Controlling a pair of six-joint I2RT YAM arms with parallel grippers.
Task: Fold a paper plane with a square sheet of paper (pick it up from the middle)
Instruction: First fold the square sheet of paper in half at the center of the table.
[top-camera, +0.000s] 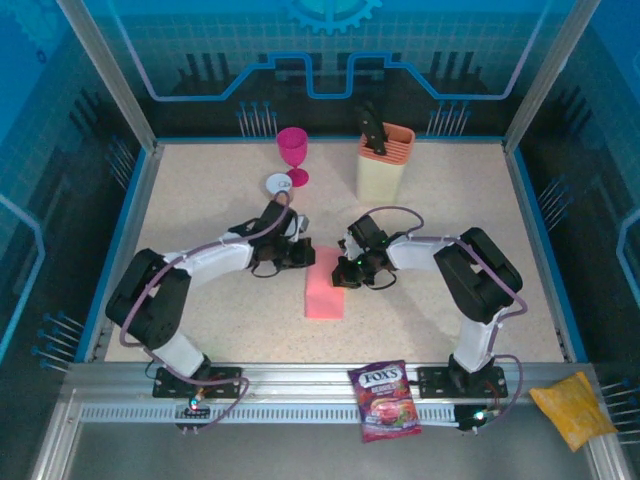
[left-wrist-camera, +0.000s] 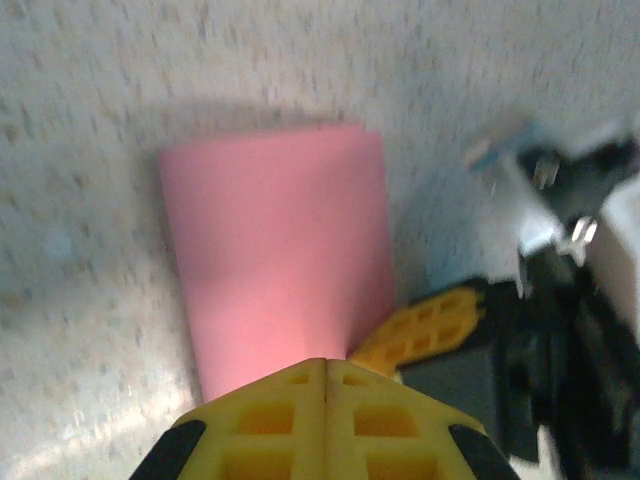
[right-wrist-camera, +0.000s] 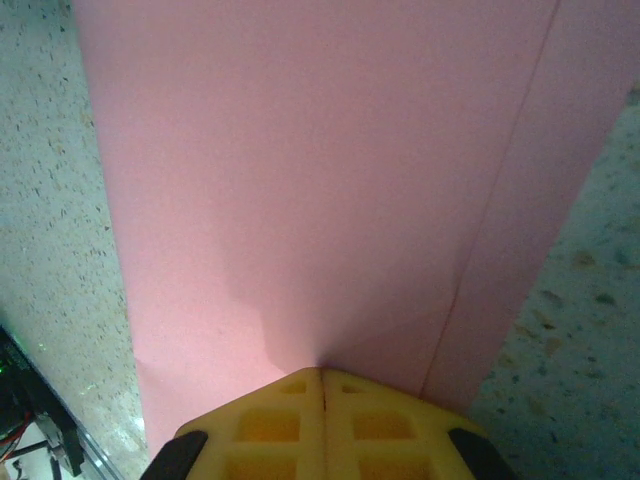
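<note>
As left hand (left-wrist-camera: 325, 362), right hand (right-wrist-camera: 322, 372) sit clenched (two), one folded sheet (top-camera: 324, 290), one goblet (top-camera: 293, 150).

Black-and-white arms (top-camera: 215, 258) trailing purple cables (top-camera: 400, 208).

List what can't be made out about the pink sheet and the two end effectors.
- Left wrist: blurred; the closed left end effector hides the sheet's near edge, so a pinch can't be confirmed.
- Right wrist: the right end effector presses on the sheet, which runs off the frame's top edge.
- Top external: both end effectors overlap the sheet's far end; fold layers too small to count.
</note>
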